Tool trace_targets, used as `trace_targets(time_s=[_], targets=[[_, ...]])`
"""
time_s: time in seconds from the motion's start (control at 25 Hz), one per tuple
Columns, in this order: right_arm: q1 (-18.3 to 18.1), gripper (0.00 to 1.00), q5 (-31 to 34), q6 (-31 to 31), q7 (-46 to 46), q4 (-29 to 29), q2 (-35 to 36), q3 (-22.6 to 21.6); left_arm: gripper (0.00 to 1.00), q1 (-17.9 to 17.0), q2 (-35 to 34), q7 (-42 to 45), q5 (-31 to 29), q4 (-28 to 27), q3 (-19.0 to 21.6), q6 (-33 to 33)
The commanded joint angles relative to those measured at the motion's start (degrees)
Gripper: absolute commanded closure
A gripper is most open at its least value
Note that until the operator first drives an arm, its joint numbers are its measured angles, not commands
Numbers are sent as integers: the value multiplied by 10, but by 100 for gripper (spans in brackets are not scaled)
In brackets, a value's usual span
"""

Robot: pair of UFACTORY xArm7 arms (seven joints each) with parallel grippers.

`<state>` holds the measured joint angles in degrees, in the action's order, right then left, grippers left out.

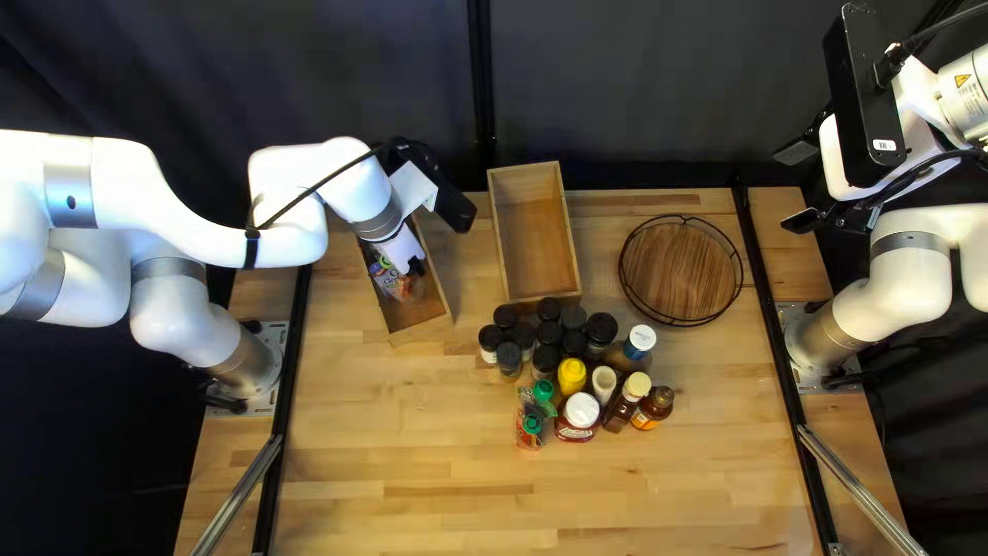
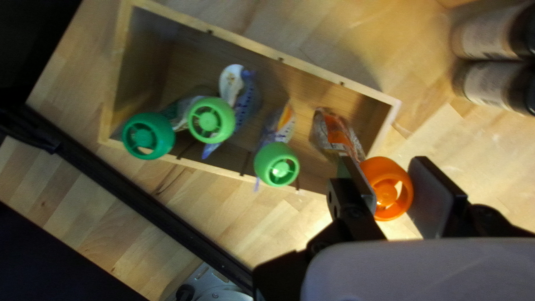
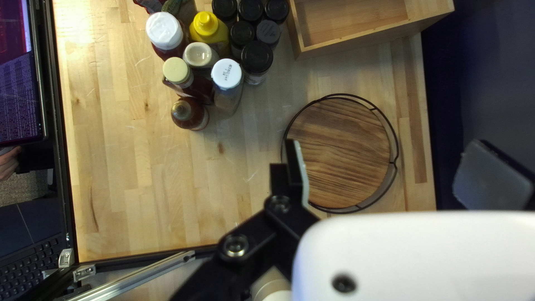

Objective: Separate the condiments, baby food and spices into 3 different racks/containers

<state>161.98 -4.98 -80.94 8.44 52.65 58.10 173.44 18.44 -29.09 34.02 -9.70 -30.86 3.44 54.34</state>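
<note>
Table [image 1: 443, 484] beneath, left gripper [image 1: 416, 270] holds a partly hidden pouch [image 2: 337, 132] — right gripper [image 1: 795, 187] wide.

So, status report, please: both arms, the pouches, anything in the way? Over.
Left gripper shut on orange-capped pouch, at the wooden box. Right gripper open, empty. Three green-capped pouches share the box, may crowd it.

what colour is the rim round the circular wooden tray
Black. The rim shows best in the right wrist view.

Yellow warning triangle [image 1: 962, 79] on right arm [image 1: 911, 273]; lettering too small.
</note>
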Motion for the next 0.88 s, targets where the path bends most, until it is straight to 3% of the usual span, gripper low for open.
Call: trace_targets(time_s=[0.04,0.24,0.32,0.36,0.68,0.88], targets=[[0,0,0,0,0,0,0,0,100,15,17,20,-22,10,4,-24],[0,0,0,0,0,0,0,0,100,21,26,42,-36,14,15,-37],[0,0,0,0,0,0,0,0,18,18,30,46,-36,8,21,-32],[0,0,0,0,0,0,0,0,0,17,32,45,-35,5,22,-28],[0,0,0,0,0,0,0,0,0,-45,23,-23,27,-55,26,42],[0,0,0,0,0,0,0,0,0,-133,47,-187,98,-109,13,63]])
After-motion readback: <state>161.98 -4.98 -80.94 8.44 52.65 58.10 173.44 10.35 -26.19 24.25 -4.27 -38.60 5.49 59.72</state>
